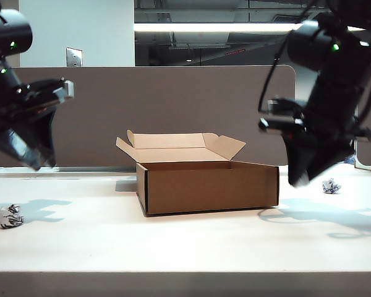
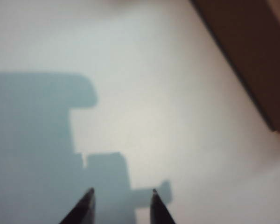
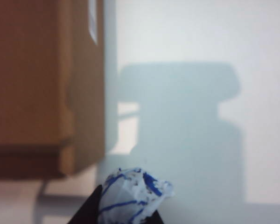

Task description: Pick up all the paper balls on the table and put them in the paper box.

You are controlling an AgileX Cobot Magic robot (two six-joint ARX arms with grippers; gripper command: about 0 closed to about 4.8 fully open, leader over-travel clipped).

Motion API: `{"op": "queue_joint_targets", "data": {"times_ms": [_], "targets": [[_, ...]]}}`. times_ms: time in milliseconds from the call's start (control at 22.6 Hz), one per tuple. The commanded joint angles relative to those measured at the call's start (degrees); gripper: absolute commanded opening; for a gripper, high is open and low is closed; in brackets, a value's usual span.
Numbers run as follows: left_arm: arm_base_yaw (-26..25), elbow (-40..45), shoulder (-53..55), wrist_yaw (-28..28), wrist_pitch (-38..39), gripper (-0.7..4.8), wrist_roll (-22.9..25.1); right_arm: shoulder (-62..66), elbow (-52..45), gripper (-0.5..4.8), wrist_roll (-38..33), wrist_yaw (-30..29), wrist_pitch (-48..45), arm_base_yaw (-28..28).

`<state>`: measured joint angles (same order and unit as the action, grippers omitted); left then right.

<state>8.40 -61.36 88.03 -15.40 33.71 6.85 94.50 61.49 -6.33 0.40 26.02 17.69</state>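
The box (image 1: 207,185) sits in the middle of the bench (image 1: 185,247), its lid thrown back with the tan flaps standing up behind it. The left gripper (image 1: 40,162) hangs in the air well to the left of the box, above the bench; in the left wrist view the left gripper (image 2: 122,207) shows two dark tips apart with nothing between them, so its jaws are released over bare bench, with a corner of the box (image 2: 252,56) at the edge of that view. Below and left of it in the exterior view, one ball (image 1: 9,216) lies on the bench near the left edge, well apart from the box. The right gripper (image 1: 300,179) hangs to the right of the box, just past its right wall and clear of the bench. In the right wrist view the right gripper (image 3: 126,212) has its jaws grasping a ball (image 3: 133,193), a white wad with blue marks, with the side of the box (image 3: 42,84) close by. Another ball (image 1: 331,185) lies on the bench to the right of that gripper, near the far right.
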Motion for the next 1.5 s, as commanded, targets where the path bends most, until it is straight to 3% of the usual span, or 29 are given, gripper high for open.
{"op": "queue_joint_targets", "data": {"times_ms": [44,353,530,663,751,884,1016,1502], "targets": [[1.5,-3.4,-0.2,-0.5,0.1,1.45,0.2,-0.5,4.7,1.06,0.3,-0.8,1.4,0.0],[6.4,-6.9,-0.2,0.0,0.2,1.47,0.0,-0.1,13.1,1.07,0.3,-5.1,0.7,1.9],[8.5,-8.6,-0.2,6.6,5.1,1.57,0.3,1.5,16.2,1.17,0.3,-6.5,0.7,3.7],[8.6,-10.0,-0.2,12.3,11.4,1.67,0.5,2.9,17.7,1.73,0.3,-7.0,0.7,4.7],[8.6,-10.5,-0.2,17.5,17.0,2.18,0.5,3.5,18.0,2.79,0.3,-7.2,0.5,5.1],[8.6,-10.5,-0.2,17.5,19.4,2.18,0.4,3.5,18.0,3.28,0.3,-7.2,-0.9,5.2],[8.6,-10.4,0.0,15.1,21.6,2.18,0.0,3.4,18.1,3.29,0.4,-7.1,-0.4,5.2],[8.6,-8.6,3.7,15.2,26.1,2.20,-0.2,3.4,18.1,3.29,2.1,-6.3,1.7,5.2]]}}
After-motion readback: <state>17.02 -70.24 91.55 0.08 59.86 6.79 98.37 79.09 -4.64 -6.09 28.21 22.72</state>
